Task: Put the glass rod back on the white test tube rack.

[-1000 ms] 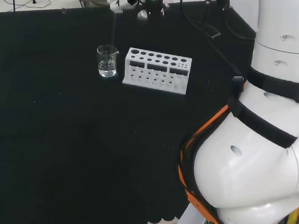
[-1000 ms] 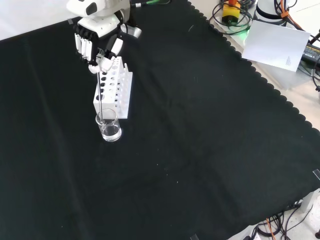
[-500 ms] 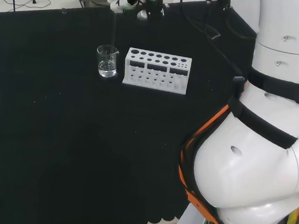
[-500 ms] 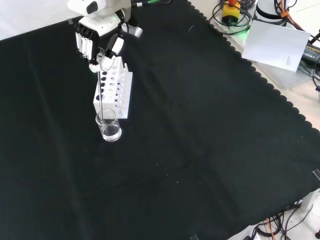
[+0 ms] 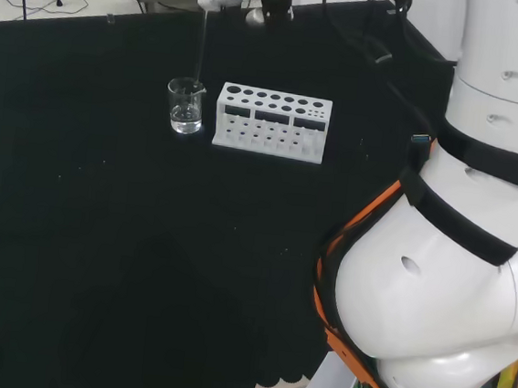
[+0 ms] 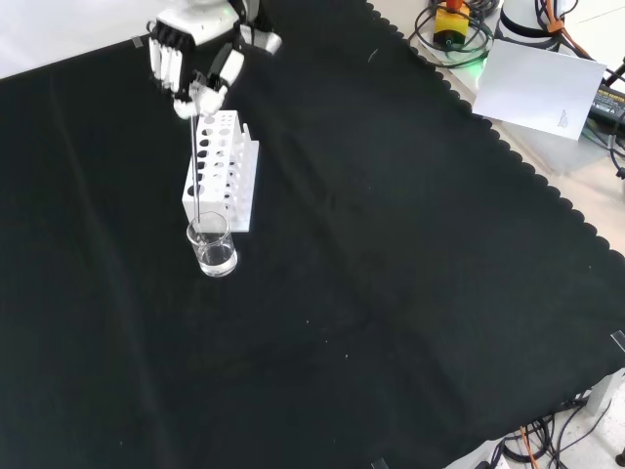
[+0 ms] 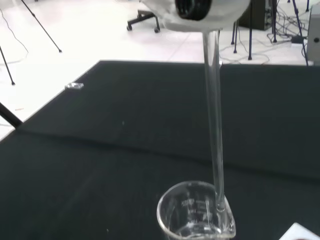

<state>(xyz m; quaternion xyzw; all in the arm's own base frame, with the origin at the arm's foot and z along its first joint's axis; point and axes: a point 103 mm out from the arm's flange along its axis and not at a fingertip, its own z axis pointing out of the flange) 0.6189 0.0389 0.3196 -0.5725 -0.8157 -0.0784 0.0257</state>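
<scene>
Black cloth (image 6: 391, 244) covers the bench. Hand (image 6: 195, 68), fingers pinching the thin clear glass rod (image 6: 193, 166), holds it upright, tip inside the small beaker (image 6: 213, 246) beside the holed white rack (image 6: 223, 171).

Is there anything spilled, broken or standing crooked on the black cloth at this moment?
Nothing stands out. The beaker stands upright beside the white test tube rack, which sits square. The hand holds the glass rod nearly vertical, its tip at the beaker's rim.

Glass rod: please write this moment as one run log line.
hand: shut on glass rod | rod: upright, lower end at beaker rim | white test tube rack: beside beaker, no rod yet
</scene>
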